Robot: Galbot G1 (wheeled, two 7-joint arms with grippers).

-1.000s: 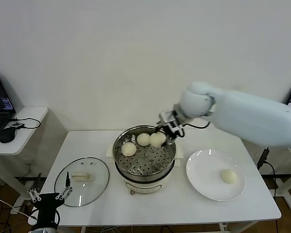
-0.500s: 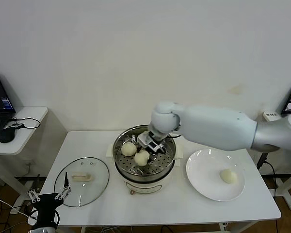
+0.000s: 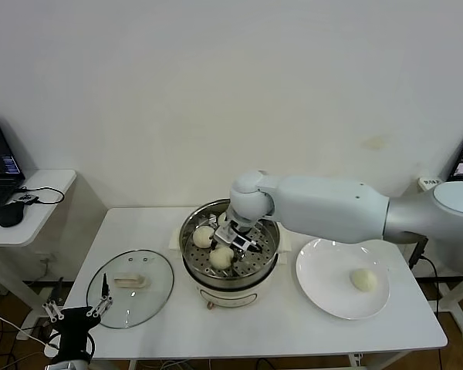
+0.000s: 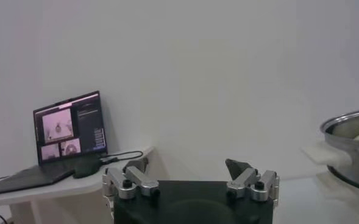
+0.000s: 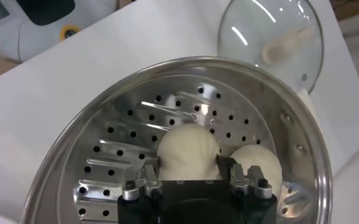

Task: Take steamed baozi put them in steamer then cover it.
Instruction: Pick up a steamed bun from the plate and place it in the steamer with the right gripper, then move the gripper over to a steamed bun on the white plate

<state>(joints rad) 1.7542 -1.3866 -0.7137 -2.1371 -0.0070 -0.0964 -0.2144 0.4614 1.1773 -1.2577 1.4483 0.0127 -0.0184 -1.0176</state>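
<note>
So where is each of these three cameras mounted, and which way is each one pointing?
Head view: on the robot's head, looking down at the table; both arms show, the right gripper in the steamer, the left gripper held still above the table's left front edge.
Left wrist view: on the left arm, facing a laptop; its open fingers show.
Right wrist view: on the right arm, looking into the steamer at a baozi between its fingers.
Shared: head and right wrist views both show the cover.
</note>
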